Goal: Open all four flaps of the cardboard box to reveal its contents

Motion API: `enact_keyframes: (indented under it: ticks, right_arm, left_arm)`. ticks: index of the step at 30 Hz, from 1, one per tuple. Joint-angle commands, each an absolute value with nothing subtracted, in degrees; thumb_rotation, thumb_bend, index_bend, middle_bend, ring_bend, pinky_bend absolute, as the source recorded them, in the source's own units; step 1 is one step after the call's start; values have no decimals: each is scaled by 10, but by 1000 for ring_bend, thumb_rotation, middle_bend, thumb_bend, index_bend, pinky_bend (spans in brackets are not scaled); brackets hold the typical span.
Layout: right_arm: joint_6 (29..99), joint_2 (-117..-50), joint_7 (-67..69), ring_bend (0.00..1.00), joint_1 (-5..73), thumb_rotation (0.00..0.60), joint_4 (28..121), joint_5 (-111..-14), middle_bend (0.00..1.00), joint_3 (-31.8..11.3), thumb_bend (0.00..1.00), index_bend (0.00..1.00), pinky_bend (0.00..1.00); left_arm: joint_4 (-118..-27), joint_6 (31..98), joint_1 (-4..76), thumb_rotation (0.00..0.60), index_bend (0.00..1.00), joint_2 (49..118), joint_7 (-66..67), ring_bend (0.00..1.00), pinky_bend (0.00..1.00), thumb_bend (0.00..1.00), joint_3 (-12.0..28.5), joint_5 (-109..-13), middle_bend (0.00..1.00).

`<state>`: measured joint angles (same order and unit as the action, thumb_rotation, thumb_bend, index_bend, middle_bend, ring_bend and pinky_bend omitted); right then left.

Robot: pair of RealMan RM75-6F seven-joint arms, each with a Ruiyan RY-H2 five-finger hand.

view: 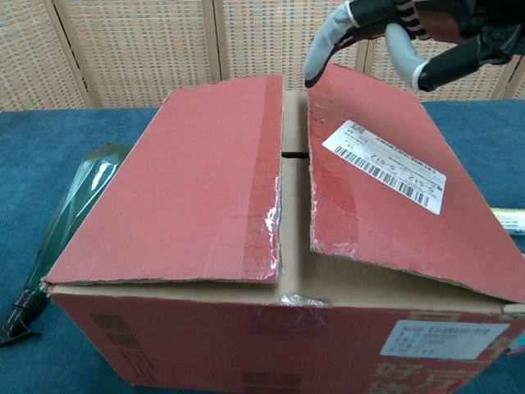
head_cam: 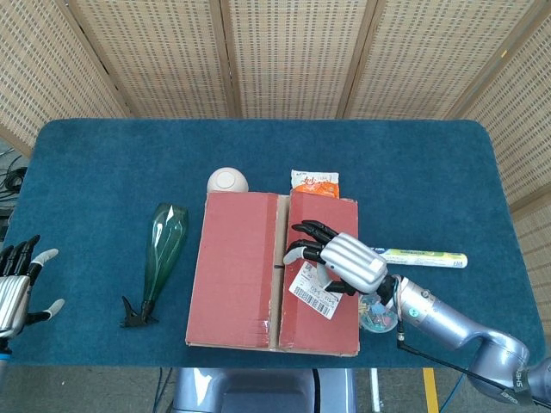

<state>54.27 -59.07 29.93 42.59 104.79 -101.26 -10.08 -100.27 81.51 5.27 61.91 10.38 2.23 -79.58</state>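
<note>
A red-brown cardboard box point(head_cam: 237, 275) point(view: 205, 189) stands at the table's front middle, its two top flaps down with a narrow gap between them. The right flap point(head_cam: 323, 314) point(view: 385, 189) carries a white label and sits slightly raised. My right hand point(head_cam: 337, 259) point(view: 394, 29) hovers over that flap with fingers spread, its fingertips point(head_cam: 297, 243) close to the gap; it holds nothing. My left hand point(head_cam: 19, 284) stays at the table's left edge, fingers apart, empty, away from the box.
A green plastic bottle point(head_cam: 162, 255) point(view: 70, 213) lies left of the box. Behind the box are a white bowl point(head_cam: 227, 181) and a snack packet point(head_cam: 315, 181). To its right lie a tube point(head_cam: 426, 257) and a clear cup of clips point(head_cam: 379, 314).
</note>
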Motion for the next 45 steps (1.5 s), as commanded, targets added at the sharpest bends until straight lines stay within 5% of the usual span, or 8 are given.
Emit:
enact_keyframes:
  ticks: [1, 29, 45]
  right_arm:
    - [531, -592, 299, 0, 439, 600, 1054, -1007, 284, -104, 1000, 293, 0]
    - [494, -620, 232, 0, 485, 600, 1054, -958, 312, -88, 1000, 293, 0]
    - [508, -613, 222, 0, 484, 600, 1049, -946, 425, -82, 1000, 317, 0]
  left_arm:
    - [-1001, 814, 53, 600, 180, 619, 100, 0, 0, 203, 22, -794, 0]
    - [-983, 811, 47, 600, 180, 618, 67, 0, 0, 203, 17, -794, 0]
    - [-983, 812, 48, 600, 180, 617, 62, 0, 0, 202, 18, -799, 0]
